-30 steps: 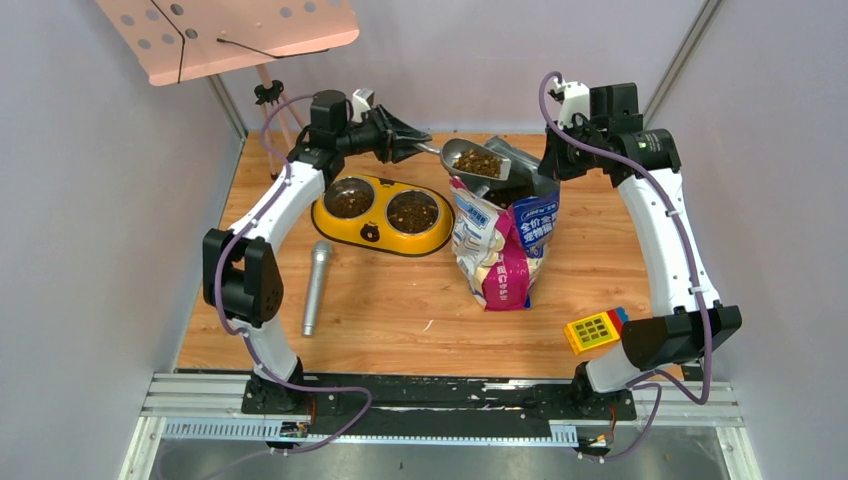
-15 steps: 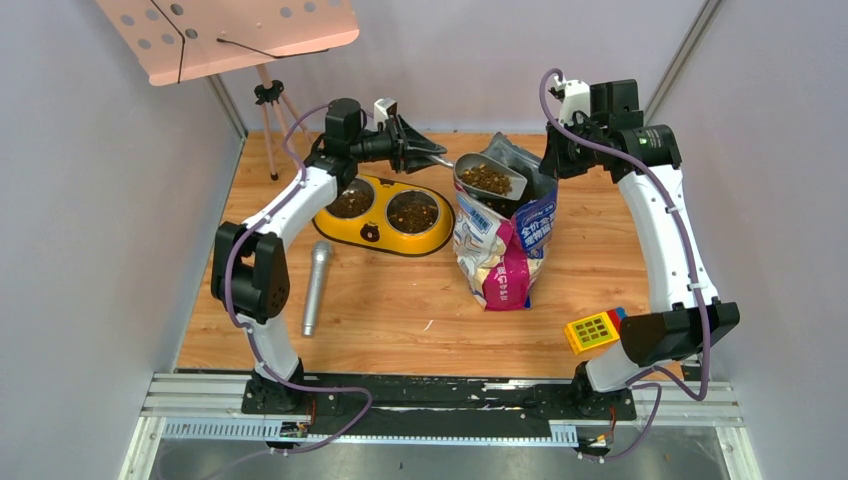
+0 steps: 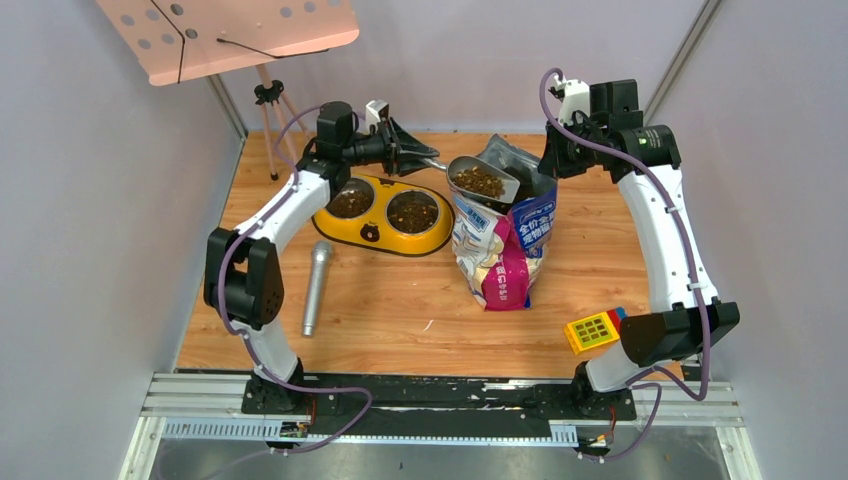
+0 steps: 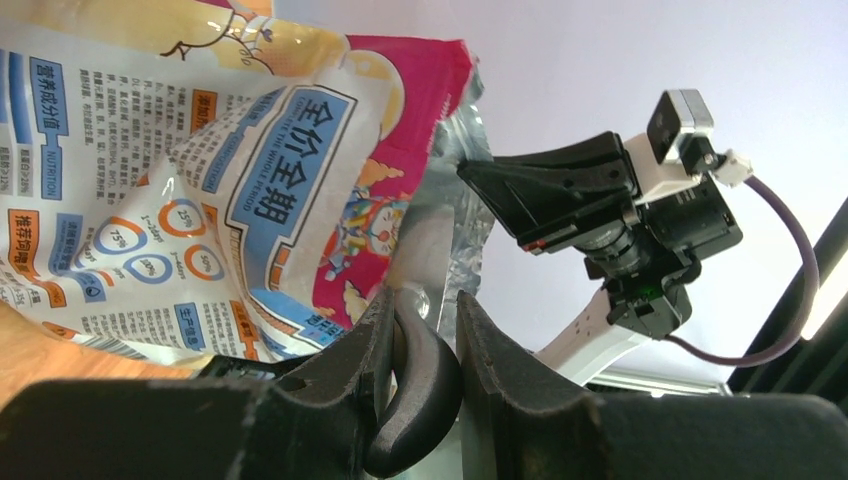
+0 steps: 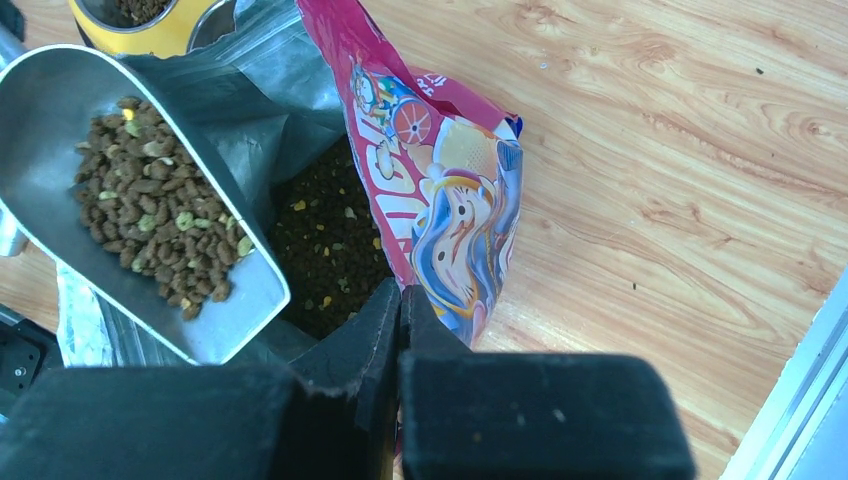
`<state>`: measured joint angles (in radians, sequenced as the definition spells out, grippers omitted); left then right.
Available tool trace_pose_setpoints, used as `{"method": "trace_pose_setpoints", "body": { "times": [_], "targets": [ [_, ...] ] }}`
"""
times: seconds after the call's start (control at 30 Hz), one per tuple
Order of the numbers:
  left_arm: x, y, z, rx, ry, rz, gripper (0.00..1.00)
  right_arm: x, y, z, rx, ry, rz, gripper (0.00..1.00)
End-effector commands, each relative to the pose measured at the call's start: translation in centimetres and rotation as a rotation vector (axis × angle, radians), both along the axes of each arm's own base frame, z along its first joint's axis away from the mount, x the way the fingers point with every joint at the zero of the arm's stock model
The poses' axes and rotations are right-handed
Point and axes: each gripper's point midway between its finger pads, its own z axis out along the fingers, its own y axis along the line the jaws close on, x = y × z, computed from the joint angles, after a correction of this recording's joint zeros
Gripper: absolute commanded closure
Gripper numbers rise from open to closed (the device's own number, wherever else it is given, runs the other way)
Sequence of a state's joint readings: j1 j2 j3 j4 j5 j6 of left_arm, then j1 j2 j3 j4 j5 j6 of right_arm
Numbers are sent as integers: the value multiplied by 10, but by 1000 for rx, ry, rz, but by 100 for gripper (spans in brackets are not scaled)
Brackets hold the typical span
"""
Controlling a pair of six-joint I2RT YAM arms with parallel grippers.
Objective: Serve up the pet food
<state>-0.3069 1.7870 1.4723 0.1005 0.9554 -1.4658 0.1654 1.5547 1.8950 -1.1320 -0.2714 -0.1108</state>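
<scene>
Left tool [image 3: 428, 158] gripped the scoop [image 3: 482, 180] by its handle; kibble [image 5: 150, 210] filled it, just above the bag [image 3: 495, 250] mouth. Right tool [image 5: 400, 300], closed, pinched the bag's rim.

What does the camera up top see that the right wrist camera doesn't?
Only the top view shows the yellow button pad and the pink stand. Only the right wrist view looks down into the bag at the kibble inside. Both show the full scoop and the yellow feeder.
</scene>
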Motion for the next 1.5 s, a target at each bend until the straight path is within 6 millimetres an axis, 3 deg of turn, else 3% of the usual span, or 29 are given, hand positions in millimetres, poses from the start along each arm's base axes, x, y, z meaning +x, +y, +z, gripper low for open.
{"method": "trace_pose_setpoints", "body": {
  "times": [0.0,0.13,0.37,0.5,0.7,0.77,1.1,1.37,1.47],
  "targets": [
    [-22,18,47,-14,-151,17,100,10,7,34,52,-136,2,100],
    [-29,36,48,7,-166,58,100,11,4,42,49,-171,-15,100],
    [-27,88,38,29,-114,186,100,7,4,44,59,-176,-15,100],
    [-21,127,35,29,-95,295,100,5,4,44,61,-178,-15,100],
    [-8,212,20,26,-45,525,100,6,6,48,70,-183,-10,100],
    [-9,230,14,27,-38,577,100,6,6,47,73,-179,-9,100],
    [-20,292,-47,99,-16,799,100,8,13,47,106,-172,10,100],
    [-4,321,-62,228,-104,880,100,0,14,46,114,-172,21,100],
    [2,334,-77,323,-94,911,100,-4,14,45,114,-169,22,100]
  ]
}}
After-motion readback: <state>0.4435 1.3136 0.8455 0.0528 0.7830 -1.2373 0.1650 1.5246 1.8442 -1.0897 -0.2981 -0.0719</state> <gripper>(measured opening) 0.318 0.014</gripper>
